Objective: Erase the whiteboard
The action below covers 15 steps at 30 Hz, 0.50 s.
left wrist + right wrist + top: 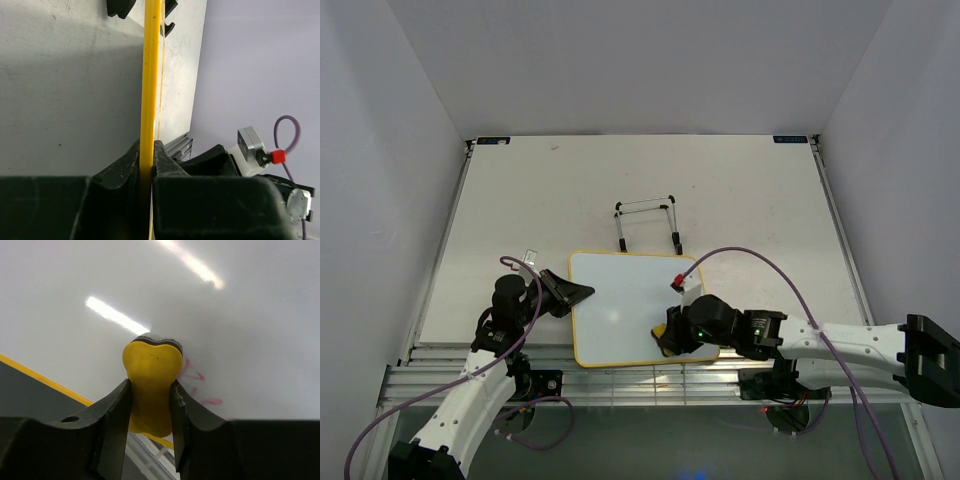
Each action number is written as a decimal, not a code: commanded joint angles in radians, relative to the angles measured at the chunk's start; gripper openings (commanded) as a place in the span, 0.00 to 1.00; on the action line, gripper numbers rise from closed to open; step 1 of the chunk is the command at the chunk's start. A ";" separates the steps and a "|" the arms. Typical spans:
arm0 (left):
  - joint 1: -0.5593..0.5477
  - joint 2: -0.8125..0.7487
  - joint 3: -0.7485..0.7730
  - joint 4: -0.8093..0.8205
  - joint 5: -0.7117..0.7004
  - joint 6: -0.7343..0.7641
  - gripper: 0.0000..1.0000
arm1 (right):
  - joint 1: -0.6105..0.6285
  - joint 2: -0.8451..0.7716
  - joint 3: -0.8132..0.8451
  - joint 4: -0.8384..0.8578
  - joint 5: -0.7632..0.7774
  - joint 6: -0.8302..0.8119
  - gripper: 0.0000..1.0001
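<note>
The whiteboard (625, 305), white with a thin yellow frame, is held tilted above the table near the table's front edge. My left gripper (582, 293) is shut on its left edge; in the left wrist view the yellow frame (150, 85) runs up between my fingers. My right gripper (670, 335) is shut on the yellow eraser (151, 385) and presses its dark pad on the board's near right part. Faint red marks (197, 385) show on the white surface (225, 330) just right of the eraser. In the top view the eraser (664, 346) peeks out under the gripper.
A thin wire easel stand (647, 224) stands on the table just behind the board. The table's front rail (620, 378) runs close below the board. Purple cables (760, 262) loop over the right arm.
</note>
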State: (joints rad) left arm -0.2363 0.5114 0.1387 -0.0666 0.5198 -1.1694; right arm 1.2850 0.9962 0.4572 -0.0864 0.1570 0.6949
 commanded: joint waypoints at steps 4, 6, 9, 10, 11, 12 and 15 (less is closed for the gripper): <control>-0.006 -0.002 0.013 -0.010 0.009 -0.039 0.00 | -0.059 -0.126 -0.120 -0.216 0.038 0.034 0.20; -0.006 -0.002 0.013 -0.010 0.009 -0.041 0.00 | -0.059 -0.102 -0.091 -0.211 0.036 0.012 0.20; -0.006 -0.007 0.013 -0.010 0.009 -0.044 0.00 | -0.059 -0.026 -0.037 -0.184 0.021 -0.029 0.20; -0.006 -0.008 0.012 -0.012 0.009 -0.044 0.00 | -0.059 -0.004 0.006 -0.171 0.000 -0.040 0.20; -0.006 -0.010 0.013 -0.010 0.009 -0.044 0.00 | -0.058 0.016 0.029 -0.142 -0.010 -0.050 0.20; -0.006 -0.010 0.013 -0.012 0.011 -0.044 0.00 | -0.056 0.056 0.052 -0.125 -0.028 -0.060 0.20; -0.006 -0.008 0.013 -0.012 0.014 -0.041 0.00 | -0.035 0.135 0.155 -0.069 -0.048 -0.083 0.20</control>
State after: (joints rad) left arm -0.2371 0.5064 0.1387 -0.0658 0.5140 -1.1709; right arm 1.2270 1.0603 0.5388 -0.2020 0.1444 0.6586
